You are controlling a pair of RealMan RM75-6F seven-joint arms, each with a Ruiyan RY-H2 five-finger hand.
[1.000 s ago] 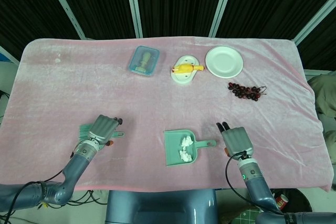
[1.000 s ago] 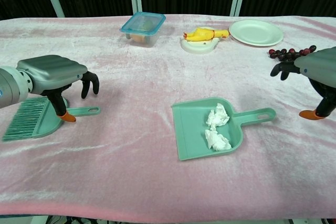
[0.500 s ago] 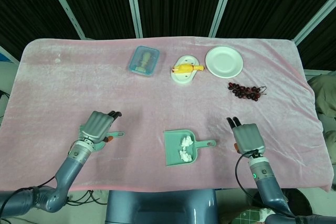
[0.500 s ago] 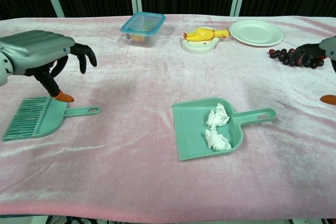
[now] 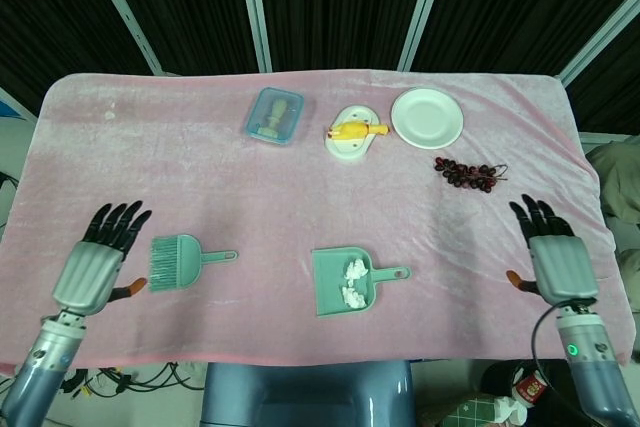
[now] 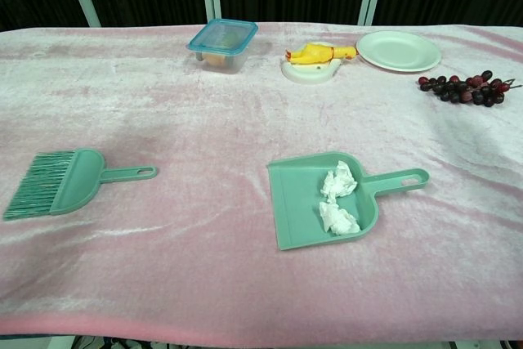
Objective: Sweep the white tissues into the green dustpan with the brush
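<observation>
2 white tissues (image 6: 337, 199) lie crumpled inside the green dustpan (image 6: 304, 206), which rests flat near the front edge of the counter (image 5: 300, 177), its handle pointing toward the right edge. The green brush (image 6: 69, 181) lies flat well apart from it, near the front-left corner, bristles toward the left edge and handle toward the dustpan.

The left robot hand (image 5: 98, 262) hangs at the front-left corner, just beside the brush's bristles but apart from them, fingers spread wide and holding nothing. The right robot hand (image 5: 553, 256) hangs at the front-right corner, well apart from the dustpan handle, its fingers likewise splayed and empty. Neither hand shows in the chest view.

Along the back of the pink-covered counter stand a clear box with a blue lid (image 5: 274, 115), what looks like some food item inside it, though the view is too small to tell; a yellow rubber chicken (image 5: 357, 130) lying across a small white dish (image 5: 348, 148); and an empty white plate (image 5: 427, 117). A bunch of dark grapes (image 5: 467, 173) lies toward the right edge, between the plate and the right robot hand.
</observation>
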